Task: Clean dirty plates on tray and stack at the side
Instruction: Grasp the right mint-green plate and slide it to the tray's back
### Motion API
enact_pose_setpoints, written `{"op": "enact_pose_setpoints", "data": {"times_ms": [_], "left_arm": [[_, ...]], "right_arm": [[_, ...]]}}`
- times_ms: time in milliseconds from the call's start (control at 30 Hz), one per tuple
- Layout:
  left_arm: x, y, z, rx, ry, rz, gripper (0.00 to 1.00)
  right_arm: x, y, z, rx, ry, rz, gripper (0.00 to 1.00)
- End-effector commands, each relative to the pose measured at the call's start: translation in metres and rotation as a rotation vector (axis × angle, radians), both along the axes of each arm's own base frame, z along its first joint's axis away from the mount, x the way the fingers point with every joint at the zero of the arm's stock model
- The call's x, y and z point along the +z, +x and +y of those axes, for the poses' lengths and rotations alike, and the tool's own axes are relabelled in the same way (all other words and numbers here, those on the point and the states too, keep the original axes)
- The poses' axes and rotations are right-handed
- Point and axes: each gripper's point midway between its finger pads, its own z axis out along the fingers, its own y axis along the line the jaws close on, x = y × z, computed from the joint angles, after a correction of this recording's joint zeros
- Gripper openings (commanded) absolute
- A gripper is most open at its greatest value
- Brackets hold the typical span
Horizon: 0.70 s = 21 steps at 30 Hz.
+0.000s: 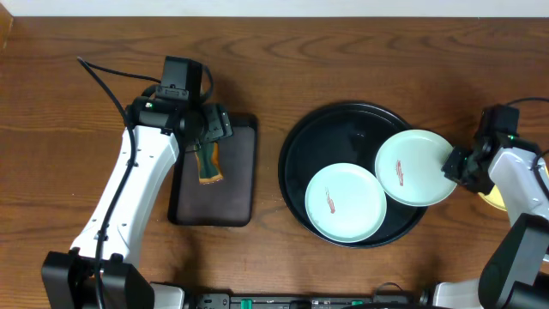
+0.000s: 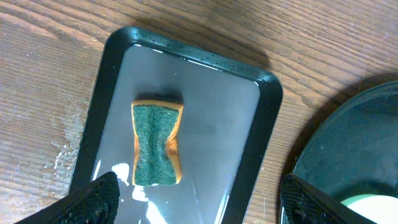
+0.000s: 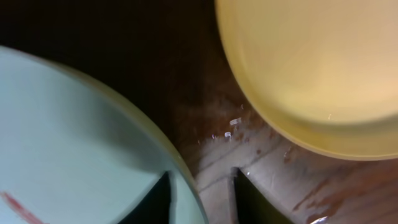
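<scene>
- The wooden table (image 1: 77,34) is dark brown, with white flecks showing on it in the right wrist view.
- The tray (image 1: 343,137) is round, glossy black and raised at the rim. It sits right of the table's middle.
- A smaller rectangular tray (image 1: 240,184), also black, lies well to the left with a wet sheen on its floor.
- The near mint plate (image 1: 345,203) lies flat in the near half of the round tray. It is pale mint-white with a short reddish-brown smear left of its centre.
- The right mint plate (image 1: 412,167) overlaps the tray's right rim and carries a similar smear on its left part.
- The yellow plate (image 3: 311,68) is pale and glossy. It rests on the table right of the tray, mostly under the right arm in the overhead view.
- A sponge (image 2: 155,144), green on top with orange sides and pinched at the waist, lies in the rectangular tray.
- The left gripper (image 2: 199,186) hangs above the sponge, fingers spread wide and holding nothing.
- The right gripper (image 3: 200,177) has the right mint plate's rim between its fingers; I cannot tell whether it is clamped.
</scene>
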Motion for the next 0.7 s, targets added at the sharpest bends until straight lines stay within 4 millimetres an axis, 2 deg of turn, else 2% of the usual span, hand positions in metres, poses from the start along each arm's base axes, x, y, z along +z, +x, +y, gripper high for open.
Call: {"op": "enact_pose_setpoints", "data": {"times_ms": [0,33,67,233,367,433,533,667], "left_arm": [[0.002,0.002,0.0,-0.007,-0.002,-0.005,0.84],[0.002,0.002,0.0,-0.007,-0.002,-0.005,0.83],[0.002,0.002,0.0,-0.007,-0.002,-0.005,0.84],[0.002,0.002,0.0,-0.007,-0.002,-0.005,0.84],[0.002,0.002,0.0,-0.007,-0.002,-0.005,0.84],[0.002,0.002,0.0,-0.007,-0.002,-0.005,0.84],[0.002,0.002,0.0,-0.007,-0.002,-0.005,0.84],[0.002,0.002,0.0,-0.007,-0.002,-0.005,0.84]], "right_arm": [[-0.003,0.0,0.005,0.005,0.018,0.001,0.08],[-0.002,0.002,0.006,0.006,0.025,-0.008,0.02],[0.001,0.007,0.007,0.009,0.033,-0.024,0.01],[0.024,0.034,0.021,0.039,0.127,-0.131,0.01],[0.047,0.07,0.063,0.146,0.295,-0.282,0.01],[0.052,0.078,0.081,0.2,0.321,-0.313,0.01],[0.053,0.085,0.104,0.273,0.304,-0.323,0.01],[0.045,0.094,0.132,0.304,0.246,-0.315,0.01]]}}
